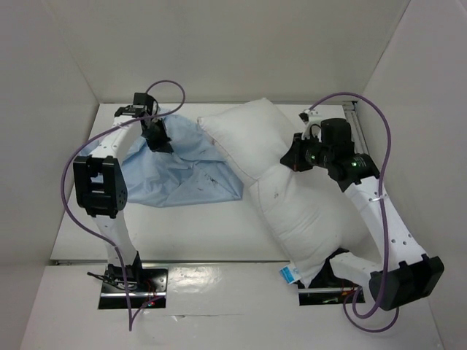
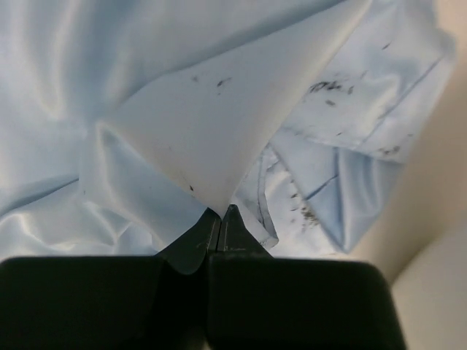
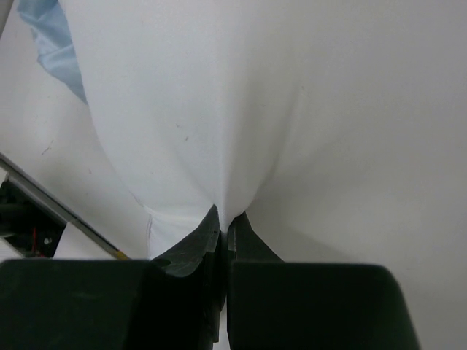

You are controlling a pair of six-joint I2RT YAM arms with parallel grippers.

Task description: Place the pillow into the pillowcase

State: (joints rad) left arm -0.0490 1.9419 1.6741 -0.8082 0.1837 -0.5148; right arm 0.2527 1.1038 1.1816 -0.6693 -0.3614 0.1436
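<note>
The light blue pillowcase [image 1: 175, 175] lies crumpled on the left half of the table. My left gripper [image 1: 157, 138] is raised off the table near its middle. In the left wrist view that gripper [image 2: 221, 211] is shut, and a fold of the pillowcase [image 2: 182, 124] peaks up into the closed tips. The plump white pillow [image 1: 299, 211] runs diagonally from the back centre to the front right, its blue-and-white tag [image 1: 290, 273] at the near corner. My right gripper [image 1: 295, 157] holds the pillow's middle. Seen from the right wrist, this gripper [image 3: 225, 219] is shut on a pinch of pillow [image 3: 292, 109] cover.
White walls [image 1: 241, 44] enclose the table on three sides. Both arm bases and purple cables [image 1: 66, 204] sit at the near edge. A metal rail [image 3: 58, 211] along the table's edge shows in the right wrist view, with a corner of the pillowcase [image 3: 51, 44] beyond the pillow.
</note>
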